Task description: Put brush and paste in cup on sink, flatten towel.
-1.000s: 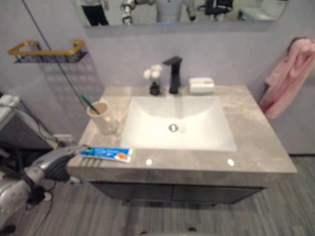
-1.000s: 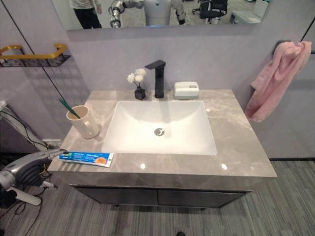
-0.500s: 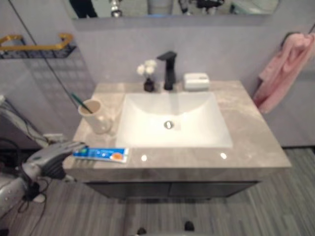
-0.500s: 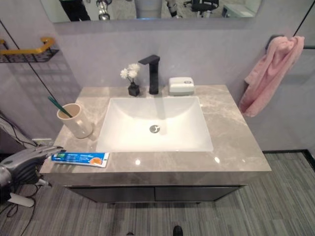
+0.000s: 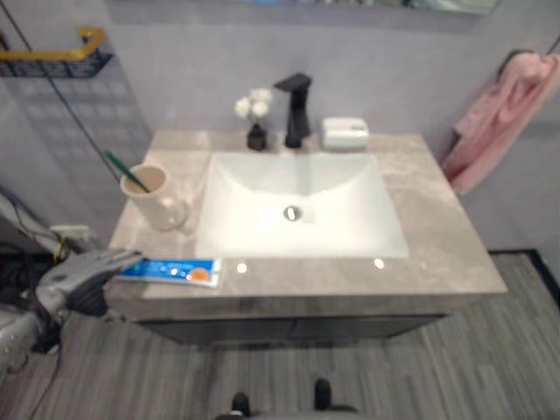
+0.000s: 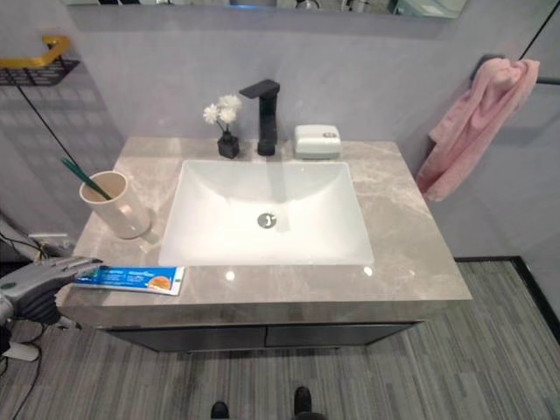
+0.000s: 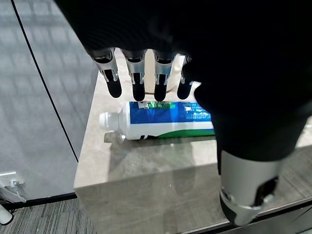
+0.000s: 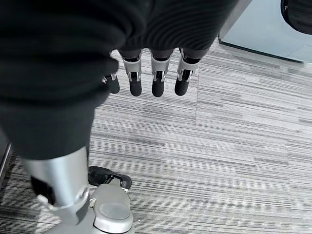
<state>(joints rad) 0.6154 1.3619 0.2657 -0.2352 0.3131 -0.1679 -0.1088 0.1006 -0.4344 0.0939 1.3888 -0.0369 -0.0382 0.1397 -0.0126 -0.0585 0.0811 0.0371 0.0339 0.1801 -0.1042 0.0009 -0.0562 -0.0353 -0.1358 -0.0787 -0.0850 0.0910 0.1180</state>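
A blue and white toothpaste tube [image 5: 171,271] lies flat on the grey counter [image 5: 437,236] near its front left corner. My left hand [image 5: 83,273] hovers just left of the tube's cap end, fingers [image 7: 138,83] straight and open above the tube [image 7: 165,119]. A beige cup [image 6: 116,204] stands behind the tube with a green toothbrush [image 6: 84,178] leaning in it. A pink towel [image 6: 468,127] hangs bunched on the wall at the right. My right hand [image 8: 146,73] hangs open over the floor.
A white basin [image 5: 297,210] fills the counter's middle. Behind it stand a black faucet [image 5: 296,109], a small vase of white flowers [image 5: 255,118] and a white soap dish [image 5: 344,133]. A gold and black wall shelf [image 5: 57,57] hangs at the upper left.
The camera has tilted down and shifted, so the whole scene sits differently. My left hand stays at the tube's left end; the tube, cup and towel have not moved.
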